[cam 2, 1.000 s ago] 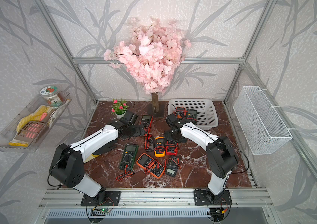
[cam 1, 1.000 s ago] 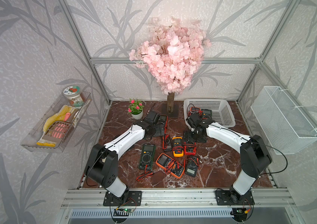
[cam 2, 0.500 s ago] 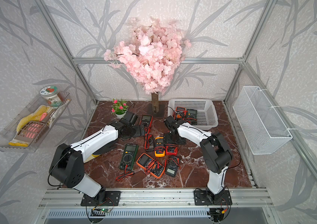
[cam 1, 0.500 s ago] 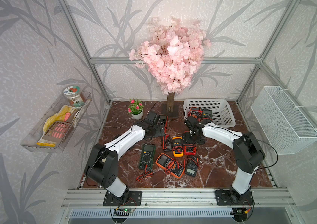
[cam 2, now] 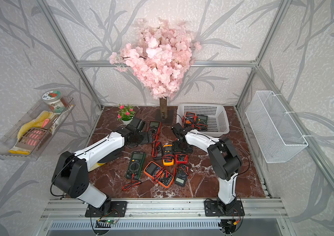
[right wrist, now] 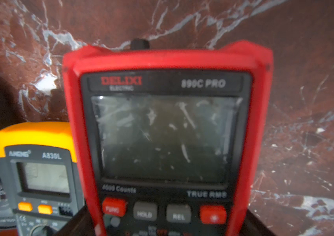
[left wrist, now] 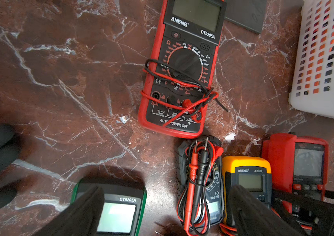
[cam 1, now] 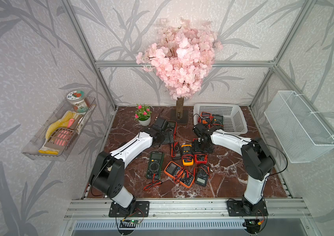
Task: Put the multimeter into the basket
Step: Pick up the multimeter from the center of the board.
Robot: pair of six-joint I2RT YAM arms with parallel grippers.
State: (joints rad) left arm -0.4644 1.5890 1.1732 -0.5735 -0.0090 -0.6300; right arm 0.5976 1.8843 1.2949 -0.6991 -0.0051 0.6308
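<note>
A red multimeter (right wrist: 166, 132) lies flat on the marble table, its lower half showing in both top views (cam 1: 200, 158) (cam 2: 181, 158). My right gripper (right wrist: 166, 224) (cam 1: 202, 146) is down over it, with a dark finger (right wrist: 80, 222) pressed against each red side. The white basket (cam 1: 233, 120) (cam 2: 217, 120) stands behind, at the back right, with two multimeters (cam 1: 210, 119) inside. My left gripper (left wrist: 166, 212) (cam 1: 163, 137) hangs open above the table left of centre and holds nothing.
Several other multimeters lie around: red one (left wrist: 182, 67), yellow (cam 1: 187, 154), green (cam 1: 155, 164), orange (cam 1: 179, 173), black with probes (left wrist: 200, 183). The tree base (cam 1: 179, 115) and flower pot (cam 1: 143, 120) stand at the back. A wire bin (cam 1: 298, 126) hangs on the right wall.
My right gripper has come down onto the red multimeter and its jaws have closed in from wide open to its sides. The left arm has not moved.
</note>
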